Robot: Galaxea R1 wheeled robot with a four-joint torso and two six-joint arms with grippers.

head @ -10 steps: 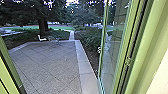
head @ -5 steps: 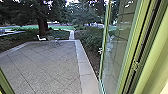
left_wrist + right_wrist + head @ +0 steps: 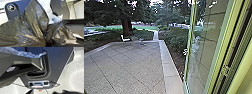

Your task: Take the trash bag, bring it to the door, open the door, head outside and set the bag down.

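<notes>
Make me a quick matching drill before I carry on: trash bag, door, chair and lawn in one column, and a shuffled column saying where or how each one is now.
Things
1. trash bag
2. door
3. chair
4. lawn

Places and states
A. white, near the tree trunk
B. flat and green, out beyond the paving
C. dark and crumpled, large in the left wrist view
D. glass, standing open on the head view's right

Pairs: 1-C, 2-D, 3-A, 4-B
</notes>
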